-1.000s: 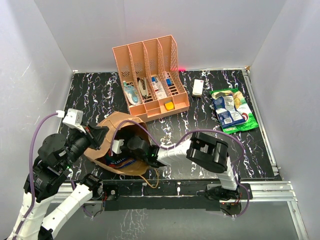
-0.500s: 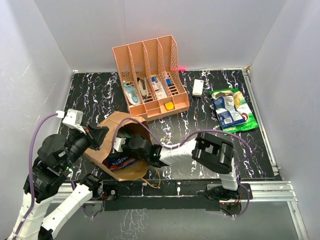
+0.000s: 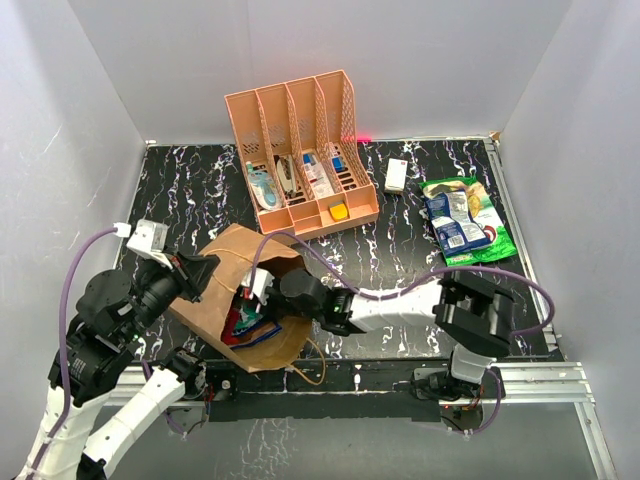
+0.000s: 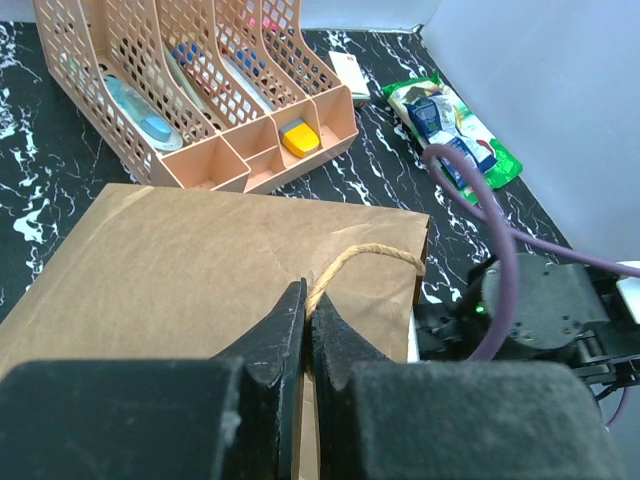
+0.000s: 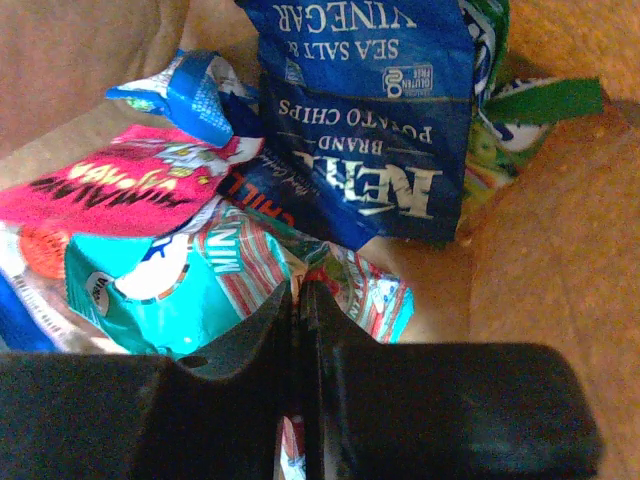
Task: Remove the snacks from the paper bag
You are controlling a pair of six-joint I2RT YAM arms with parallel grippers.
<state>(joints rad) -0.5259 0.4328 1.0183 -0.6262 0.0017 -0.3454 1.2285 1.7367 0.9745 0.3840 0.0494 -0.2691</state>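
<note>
The brown paper bag (image 3: 225, 280) lies on its side, its mouth toward the near right. My left gripper (image 4: 308, 300) is shut on the bag's twine handle (image 4: 365, 252) over the upper side of the bag (image 4: 190, 250). My right gripper (image 5: 303, 292) is inside the mouth, shut on the edge of a teal and red striped packet (image 5: 235, 265). A dark blue chip packet (image 5: 365, 130) and a pink packet (image 5: 115, 180) lie beside it. In the top view the right gripper (image 3: 258, 308) is at the bag's mouth, above red and blue snacks (image 3: 240, 325).
A green chip bag (image 3: 485, 235) with dark blue packets (image 3: 450, 220) on it lies at the far right. The orange slotted rack (image 3: 300, 150) stands behind the paper bag, with a small white box (image 3: 396, 175) to its right. White walls enclose the table.
My right gripper has shut on the striped packet, and its arm has drawn back to the right. The bag has shifted and packets now show at its mouth. The left gripper still holds the handle.
</note>
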